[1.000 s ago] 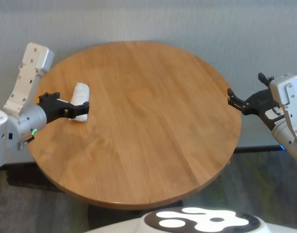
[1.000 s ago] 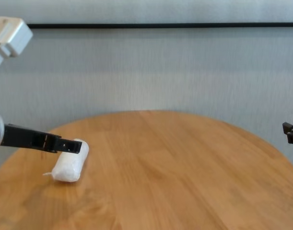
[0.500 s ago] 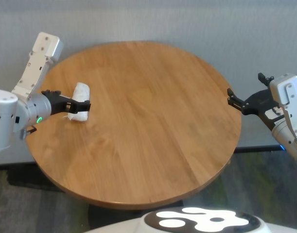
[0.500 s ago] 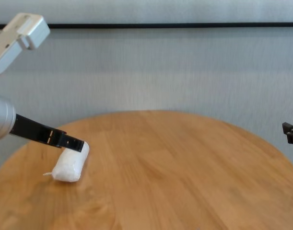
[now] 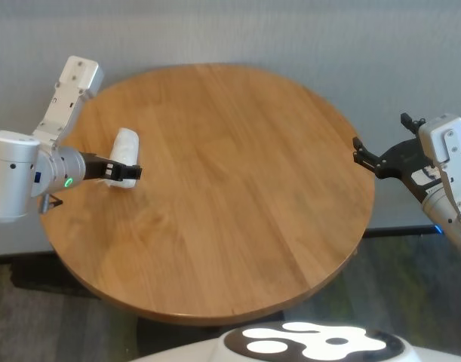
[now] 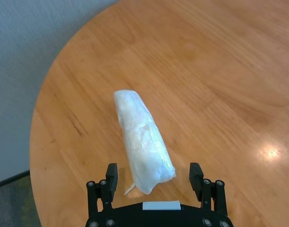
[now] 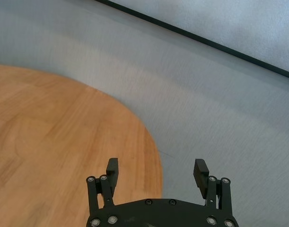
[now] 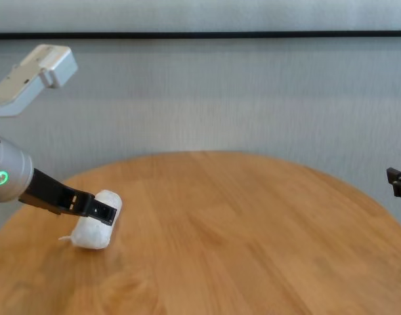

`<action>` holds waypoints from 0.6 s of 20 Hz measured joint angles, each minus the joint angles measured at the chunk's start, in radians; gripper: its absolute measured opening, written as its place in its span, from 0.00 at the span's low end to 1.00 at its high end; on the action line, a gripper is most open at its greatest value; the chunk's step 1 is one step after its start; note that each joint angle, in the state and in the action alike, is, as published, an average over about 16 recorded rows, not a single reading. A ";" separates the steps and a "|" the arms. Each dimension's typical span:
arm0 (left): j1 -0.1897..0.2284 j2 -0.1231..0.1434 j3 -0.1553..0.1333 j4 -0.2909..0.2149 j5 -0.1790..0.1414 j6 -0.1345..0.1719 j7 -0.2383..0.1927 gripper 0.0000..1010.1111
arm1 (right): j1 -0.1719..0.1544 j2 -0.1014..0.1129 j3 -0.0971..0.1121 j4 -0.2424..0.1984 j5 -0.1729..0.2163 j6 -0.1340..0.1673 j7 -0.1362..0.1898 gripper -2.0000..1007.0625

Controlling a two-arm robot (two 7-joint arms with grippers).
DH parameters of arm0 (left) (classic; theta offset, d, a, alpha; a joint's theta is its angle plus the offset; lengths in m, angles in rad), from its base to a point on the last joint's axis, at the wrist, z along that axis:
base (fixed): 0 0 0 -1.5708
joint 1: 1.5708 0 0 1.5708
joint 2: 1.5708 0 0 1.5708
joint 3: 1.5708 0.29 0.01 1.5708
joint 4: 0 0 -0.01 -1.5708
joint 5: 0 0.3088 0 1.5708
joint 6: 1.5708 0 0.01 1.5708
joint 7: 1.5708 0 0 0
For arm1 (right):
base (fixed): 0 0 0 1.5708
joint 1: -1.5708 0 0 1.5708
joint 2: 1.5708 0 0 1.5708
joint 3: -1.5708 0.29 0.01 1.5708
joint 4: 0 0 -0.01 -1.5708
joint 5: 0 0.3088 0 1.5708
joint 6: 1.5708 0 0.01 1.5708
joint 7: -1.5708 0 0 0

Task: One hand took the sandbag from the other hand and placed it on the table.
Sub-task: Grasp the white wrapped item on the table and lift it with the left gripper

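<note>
The white sandbag [image 5: 125, 151] lies flat on the round wooden table [image 5: 238, 196], near its left edge. My left gripper [image 5: 133, 172], with the green ring light, points down at the bag's near end. In the left wrist view the left gripper [image 6: 153, 169] is open, its fingers stand on either side of the sandbag [image 6: 142, 137] with a gap on each side. In the chest view the left gripper [image 8: 105, 212] overlaps the top of the sandbag [image 8: 94, 230]. My right gripper [image 5: 357, 151], with the blue light, is open and empty beyond the table's right edge.
The table [image 8: 253, 230] stands before a grey wall. The right wrist view shows the right gripper [image 7: 156, 165] over the table's edge [image 7: 149, 142] and before the grey wall. My own white base [image 5: 313, 343] is at the near side.
My left wrist has lowered and tilted down, with the fingertips still at the sandbag. The sandbag has stayed in place on the table. The right arm has not moved.
</note>
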 joint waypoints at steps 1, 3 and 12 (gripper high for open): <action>-0.007 -0.005 0.002 0.013 0.003 0.002 -0.002 0.99 | 0.000 0.000 0.000 0.000 0.000 0.000 0.000 0.99; -0.019 -0.015 0.007 0.037 0.010 0.004 -0.006 0.99 | 0.000 0.000 0.000 0.000 0.000 0.000 0.000 0.99; -0.068 -0.050 0.032 0.127 0.048 -0.011 -0.023 0.99 | 0.000 0.000 0.000 0.000 0.000 0.000 0.000 0.99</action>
